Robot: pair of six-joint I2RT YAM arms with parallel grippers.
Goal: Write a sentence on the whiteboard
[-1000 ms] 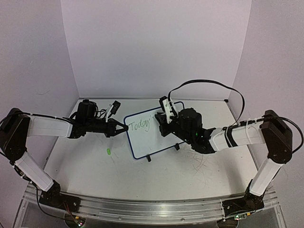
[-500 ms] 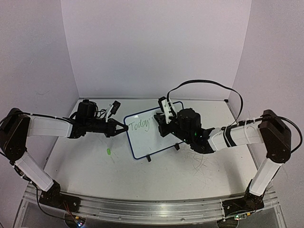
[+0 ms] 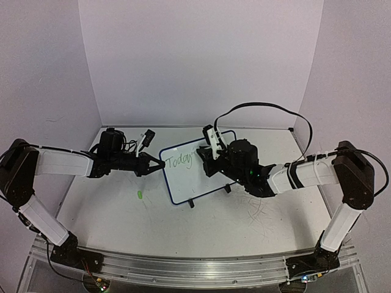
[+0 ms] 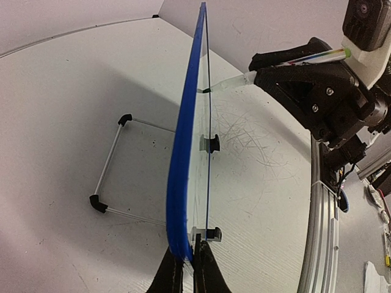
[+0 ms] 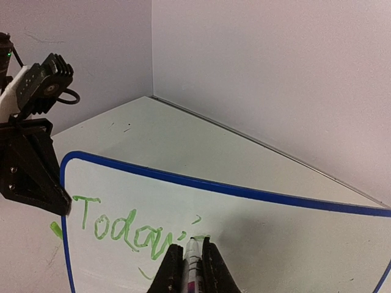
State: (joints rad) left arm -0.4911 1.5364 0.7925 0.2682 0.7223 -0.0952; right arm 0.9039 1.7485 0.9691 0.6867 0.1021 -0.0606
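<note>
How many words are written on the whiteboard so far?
1: green "Today" near the left end of the whiteboard, an apostrophe stroke after it. The marker tip in the right gripper may hide a fresh mark.

Plain pale lilac walls (image 3: 201, 61) on three sides of a scuffed white table (image 3: 183, 226), even light.

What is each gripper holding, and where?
The left gripper pinches the whiteboard by its frame edge; the right gripper holds a marker near its tip.

Glossy whiteboard (image 5: 256, 238), scuffed matt table (image 4: 67, 116)
</note>
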